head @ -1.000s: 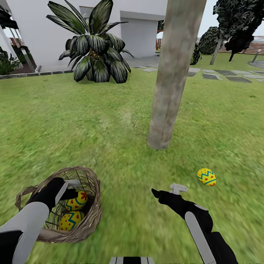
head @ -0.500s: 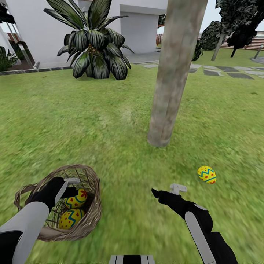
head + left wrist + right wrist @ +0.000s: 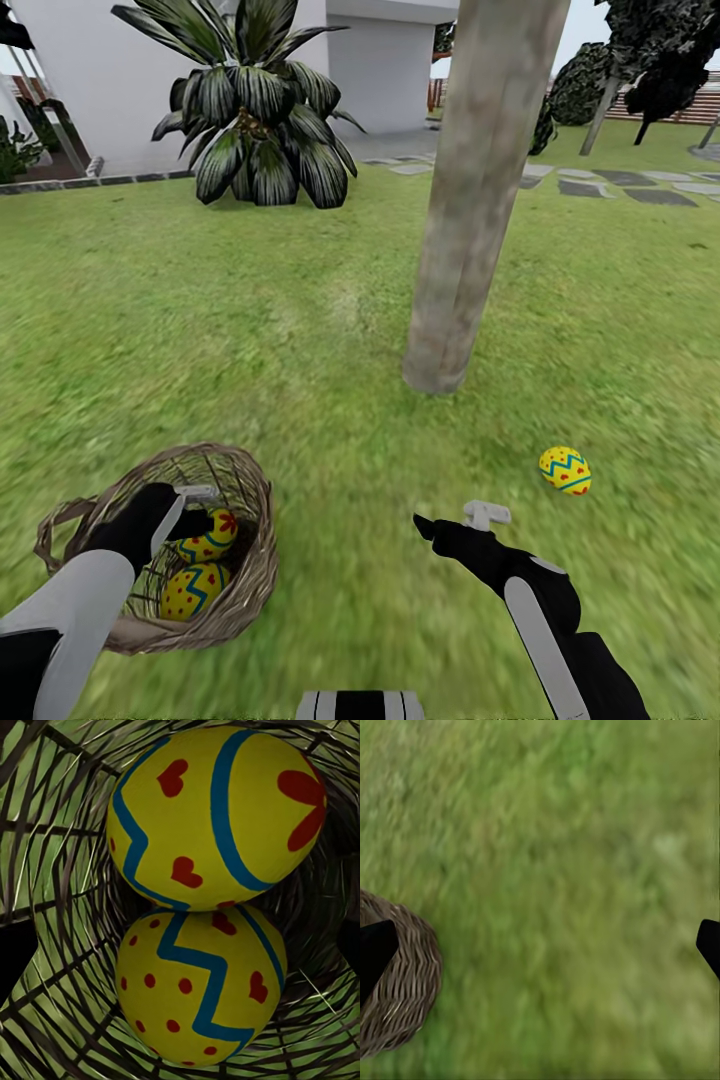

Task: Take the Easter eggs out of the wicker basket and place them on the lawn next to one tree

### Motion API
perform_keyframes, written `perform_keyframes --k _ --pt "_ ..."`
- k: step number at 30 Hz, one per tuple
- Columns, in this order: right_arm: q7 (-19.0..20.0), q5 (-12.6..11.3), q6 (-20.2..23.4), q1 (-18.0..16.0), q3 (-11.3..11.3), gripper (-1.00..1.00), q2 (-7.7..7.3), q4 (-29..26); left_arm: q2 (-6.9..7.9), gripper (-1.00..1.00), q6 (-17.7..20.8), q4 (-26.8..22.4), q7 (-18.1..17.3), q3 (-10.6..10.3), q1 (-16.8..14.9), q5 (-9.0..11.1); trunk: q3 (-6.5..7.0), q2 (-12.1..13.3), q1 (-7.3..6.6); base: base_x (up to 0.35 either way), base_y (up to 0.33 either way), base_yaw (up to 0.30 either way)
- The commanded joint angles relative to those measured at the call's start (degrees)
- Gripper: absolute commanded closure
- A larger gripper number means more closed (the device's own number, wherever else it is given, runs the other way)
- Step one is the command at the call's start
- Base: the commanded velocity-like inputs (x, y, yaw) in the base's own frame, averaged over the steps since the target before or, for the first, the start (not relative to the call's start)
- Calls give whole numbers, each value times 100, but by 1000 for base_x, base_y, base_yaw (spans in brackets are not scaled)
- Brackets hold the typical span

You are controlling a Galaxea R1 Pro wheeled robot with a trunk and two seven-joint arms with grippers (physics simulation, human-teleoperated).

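Head view: from above, facing forward and down over lawn point(image 3: 300, 300), tree point(image 3: 470, 200) and wicker basket point(image 3: 240, 590). Left wrist view: very near, inside the wicker basket point(image 3: 45, 795), just ahead of left pincer point(image 3: 195, 515). Right wrist view: near, over lawn point(image 3: 570, 870) between right pincer's fingertips point(image 3: 375, 949), sharing basket point(image 3: 405, 982).

Whole head view shifted slightly, so camera apparently moved; objects unmoved.

Left claw point(image 3: 195, 520) fingertips hidden inside wicker basket point(image 3: 245, 590); tree point(image 3: 470, 200) crown cropped.
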Motion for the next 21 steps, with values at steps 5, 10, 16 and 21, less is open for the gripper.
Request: perform_keyframes --k 5,10,16,21 --pt "-59 -60 14 -3 2 -100 -8 -7 -4 -100 -11 -9 12 -274 -1 -19 -52 -2 -1 0 0 0" --pt "-54 -60 14 -3 8 -100 -2 -7 -3 -100 -179 -4 -3 -390 -1 -21 -99 -2 -1 0 0 0" --pt "-52 -60 14 -3 9 -100 -4 -7 7 -100 -366 -1 -28 -438 -5 -21 -155 -2 -1 0 0 0" --pt "-50 -60 14 -3 9 -100 -8 -7 12 -100 -452 -6 -29 -479 -6 -21 -202 -2 -1 0 0 0"
